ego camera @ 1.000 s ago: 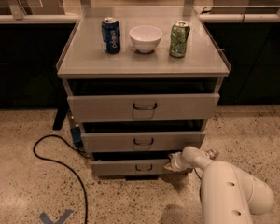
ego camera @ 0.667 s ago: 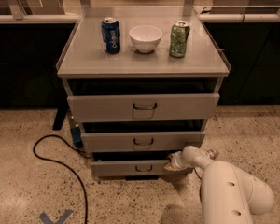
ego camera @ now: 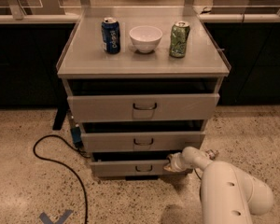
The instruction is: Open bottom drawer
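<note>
- Cabinet [ego camera: 84, 62]: a hard or slanted pull may drag or rock the whole unit instead of sliding one drawer.
- Arm [ego camera: 233, 195]: reaches in low from the right, so an off-centre pull may rack the drawer in its runners.
- Bottom drawer [ego camera: 126, 168]: lowest of three grey fronts, near the floor, with a dark gap above it.
- Gripper [ego camera: 173, 163]: at the drawer's right end, well right of the handle [ego camera: 143, 168]. Whether it is spread or closed cannot be told, and it may slip off.
- Blue can [ego camera: 111, 35], green can [ego camera: 179, 39]: upright on top; a jolt may topple them.
</note>
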### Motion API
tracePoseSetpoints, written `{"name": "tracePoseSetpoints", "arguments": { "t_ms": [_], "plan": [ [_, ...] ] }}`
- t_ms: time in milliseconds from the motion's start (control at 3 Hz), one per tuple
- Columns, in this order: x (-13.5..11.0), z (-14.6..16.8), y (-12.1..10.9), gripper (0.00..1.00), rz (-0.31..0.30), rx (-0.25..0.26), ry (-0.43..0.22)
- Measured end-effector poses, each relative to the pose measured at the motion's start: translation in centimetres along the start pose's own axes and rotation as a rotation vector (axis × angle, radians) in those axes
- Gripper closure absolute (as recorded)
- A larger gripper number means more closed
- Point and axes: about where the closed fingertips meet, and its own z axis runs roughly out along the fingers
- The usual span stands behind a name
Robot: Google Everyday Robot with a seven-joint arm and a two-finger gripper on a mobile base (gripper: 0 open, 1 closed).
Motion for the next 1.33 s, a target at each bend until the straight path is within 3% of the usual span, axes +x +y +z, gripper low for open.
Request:
{"name": "tracePoseSetpoints", "arguments": {
  "t_ms": [333,667,1333],
  "plan": [
    [-0.3,-0.6,-0.1,1.0,0.0,0.0,0.0],
    [1.0,-2.9,-1.9,1.0,-0.024,0.046,0.052],
    [1.0,-2.7,-0.8,1.0,-0.02,0.073,0.066]
  ]
}}
